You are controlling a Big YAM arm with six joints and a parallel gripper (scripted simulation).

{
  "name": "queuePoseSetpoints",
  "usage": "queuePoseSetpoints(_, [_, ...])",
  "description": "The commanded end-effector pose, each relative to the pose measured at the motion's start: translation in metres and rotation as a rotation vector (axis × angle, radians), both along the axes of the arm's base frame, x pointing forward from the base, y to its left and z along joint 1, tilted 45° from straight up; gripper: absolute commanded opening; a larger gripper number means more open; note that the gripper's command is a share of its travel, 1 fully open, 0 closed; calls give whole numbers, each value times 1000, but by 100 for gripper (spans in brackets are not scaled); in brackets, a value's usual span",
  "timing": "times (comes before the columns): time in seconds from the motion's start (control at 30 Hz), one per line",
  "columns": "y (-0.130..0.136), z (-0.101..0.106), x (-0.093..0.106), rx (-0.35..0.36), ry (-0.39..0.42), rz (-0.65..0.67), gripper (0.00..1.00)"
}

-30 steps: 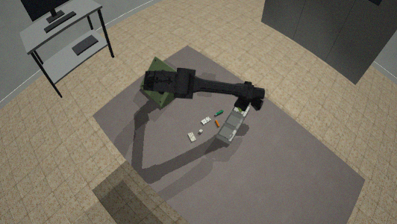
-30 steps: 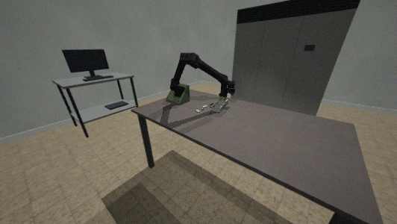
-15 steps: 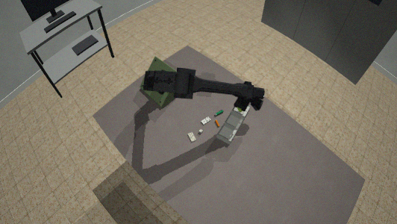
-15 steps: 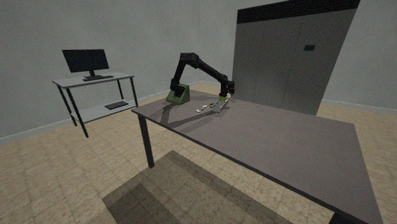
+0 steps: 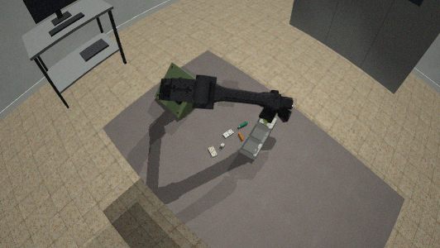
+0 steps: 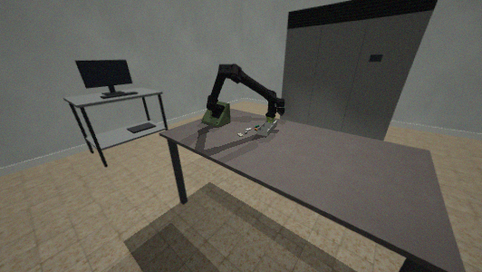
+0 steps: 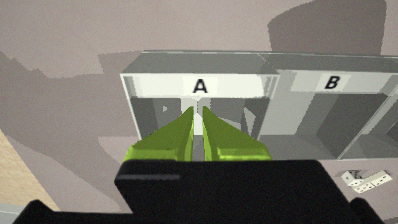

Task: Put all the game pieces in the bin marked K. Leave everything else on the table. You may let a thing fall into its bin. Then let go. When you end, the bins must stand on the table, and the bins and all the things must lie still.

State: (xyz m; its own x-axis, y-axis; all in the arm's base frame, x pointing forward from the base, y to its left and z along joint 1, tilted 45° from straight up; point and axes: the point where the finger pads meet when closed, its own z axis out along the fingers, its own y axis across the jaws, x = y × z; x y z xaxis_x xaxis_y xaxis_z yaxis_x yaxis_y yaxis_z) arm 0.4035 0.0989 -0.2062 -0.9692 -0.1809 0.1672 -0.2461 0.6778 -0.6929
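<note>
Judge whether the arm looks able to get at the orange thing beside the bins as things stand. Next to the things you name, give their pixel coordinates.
Probably yes: the orange thing [image 5: 241, 136] lies uncovered on the table, though the gripper [image 7: 198, 112] is over bin A and would first need to clear the bins' walls.

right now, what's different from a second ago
Nothing visibly changed. The arm still reaches over the bins, and the dominoes, die, green item and orange item lie where they were.
</note>
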Motion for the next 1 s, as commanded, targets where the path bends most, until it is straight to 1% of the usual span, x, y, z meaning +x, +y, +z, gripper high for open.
queuePoseSetpoints(0.0, [33,23,26,37,-71,24,8])
queuePoseSetpoints(0.13, [35,25,26,37,-71,24,8])
queuePoseSetpoints(0.17, [31,26,28,37,-72,12,8])
queuePoseSetpoints(0.27, [39,29,26,38,-72,24,8])
queuePoseSetpoints(0.53, [47,37,25,39,-72,24,8])
queuePoseSetpoints(0.83, [48,41,27,39,-70,20,8])
queuePoseSetpoints(0.97, [63,53,25,43,-72,23,8])
